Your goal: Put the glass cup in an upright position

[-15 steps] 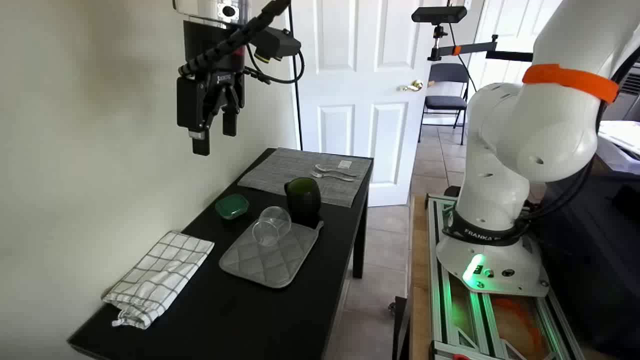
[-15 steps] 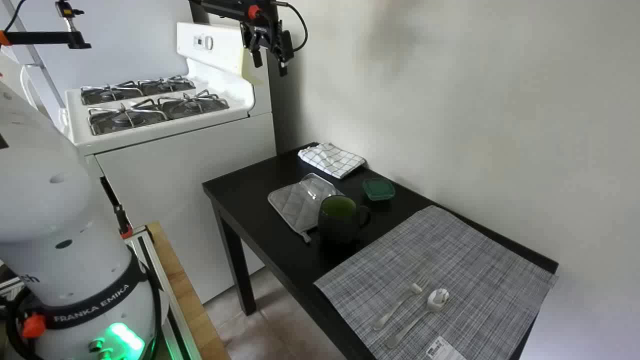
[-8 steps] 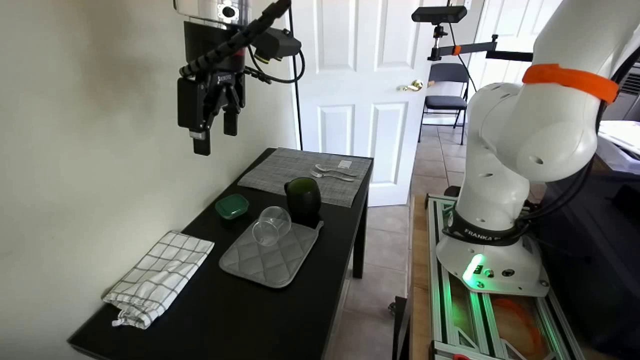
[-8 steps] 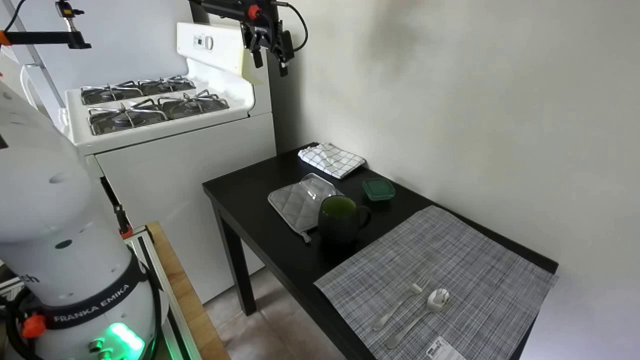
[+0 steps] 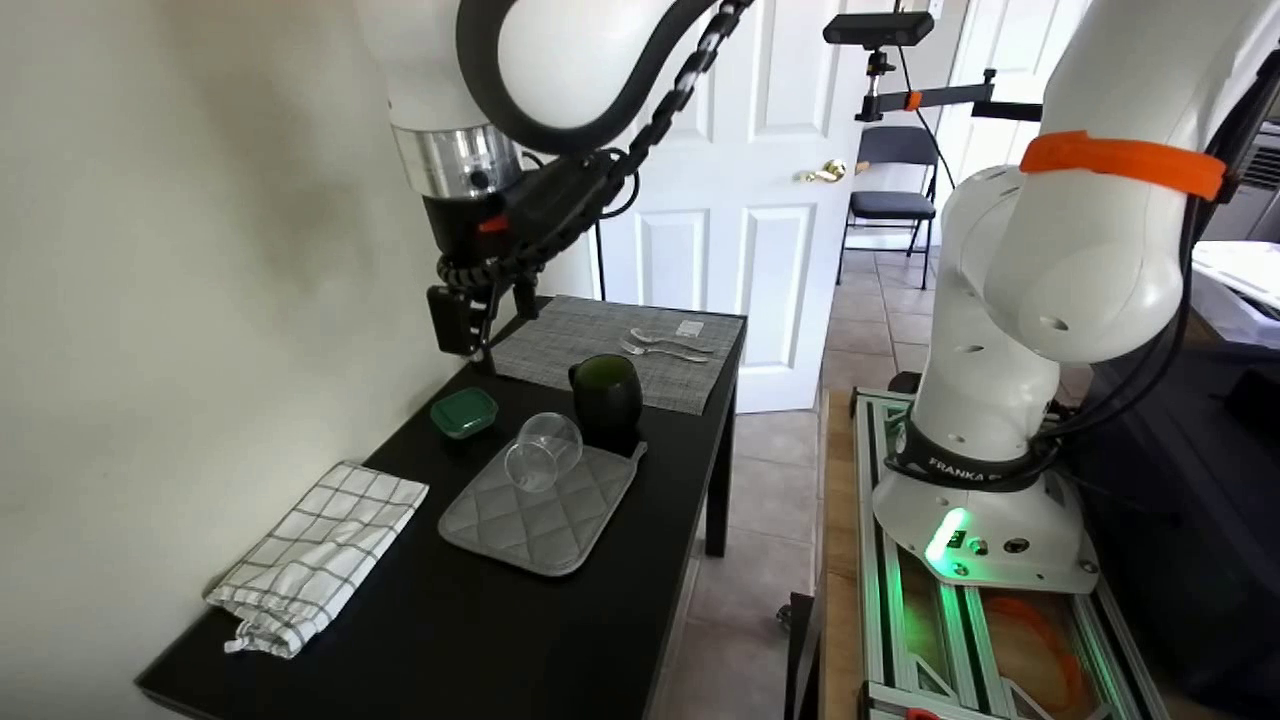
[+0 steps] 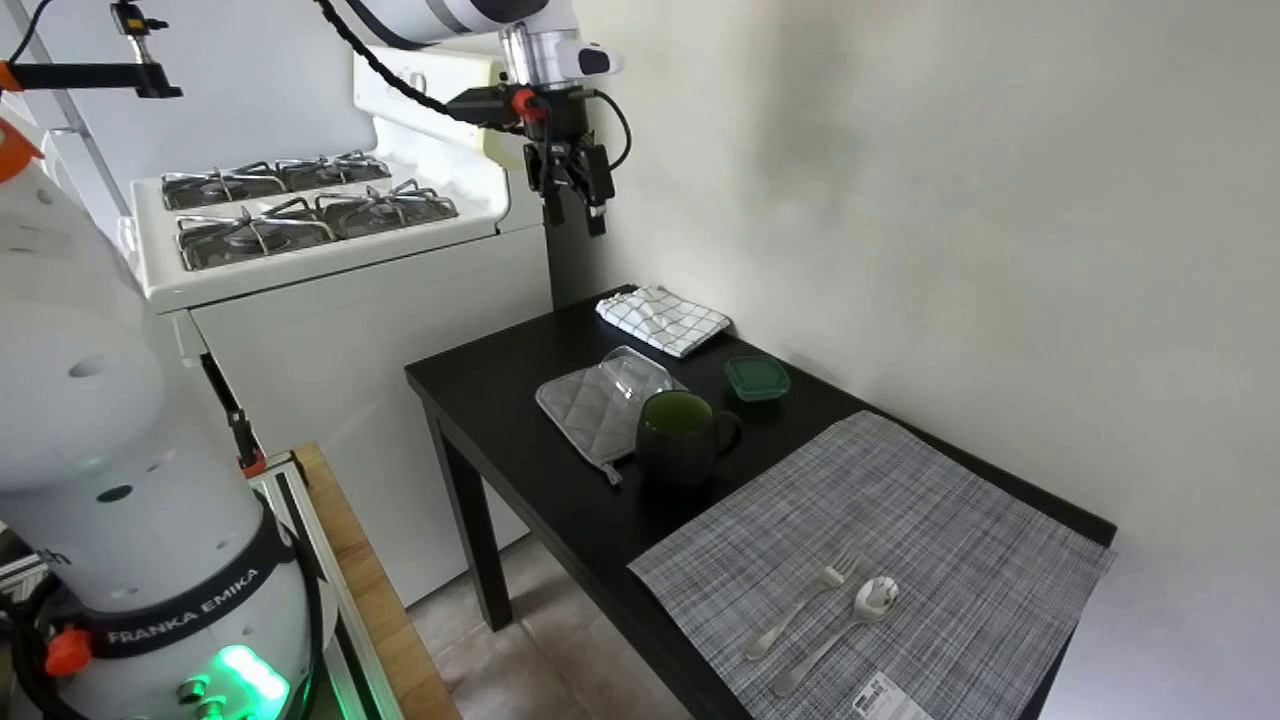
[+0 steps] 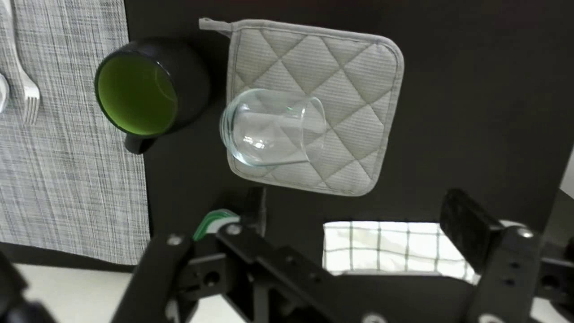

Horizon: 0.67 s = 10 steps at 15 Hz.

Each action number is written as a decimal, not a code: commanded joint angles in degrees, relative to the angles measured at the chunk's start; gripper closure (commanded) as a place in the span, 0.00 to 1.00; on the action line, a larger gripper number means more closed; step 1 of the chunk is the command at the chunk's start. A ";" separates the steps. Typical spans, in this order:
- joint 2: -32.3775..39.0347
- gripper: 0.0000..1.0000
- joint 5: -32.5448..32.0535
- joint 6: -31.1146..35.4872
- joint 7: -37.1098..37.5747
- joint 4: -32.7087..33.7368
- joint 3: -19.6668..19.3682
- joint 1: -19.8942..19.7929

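Wrist view shows the empty tool (image 7: 358,213) spread wide, the glass cup (image 7: 273,128) on its side below and ahead on a pot holder (image 7: 354,76). Likely slick, fragile glass calls for a gentle mid-body grip.

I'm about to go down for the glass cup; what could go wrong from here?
The glass cup lies on its side, so a nudge could roll it off the quilted pad. Its base sits close to the dark mug, which the open jaws might bump. Set upright on the pad's stitched surface, it may wobble.
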 commanded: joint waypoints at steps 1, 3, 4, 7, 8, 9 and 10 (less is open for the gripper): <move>5.00 0.00 -5.90 -0.55 5.57 0.59 1.07 -0.39; 7.18 0.00 -9.84 -0.20 8.55 0.46 1.02 -0.14; 8.17 0.00 -12.30 -0.24 10.66 0.39 1.03 -0.03; 10.70 0.00 -18.31 -0.06 16.36 0.34 0.56 0.60; 11.54 0.00 -19.46 0.08 17.67 0.37 0.30 0.92; 12.26 0.00 -20.73 -0.08 18.92 0.36 0.12 1.22; 12.90 0.00 -21.32 -0.01 19.70 0.34 -0.06 1.51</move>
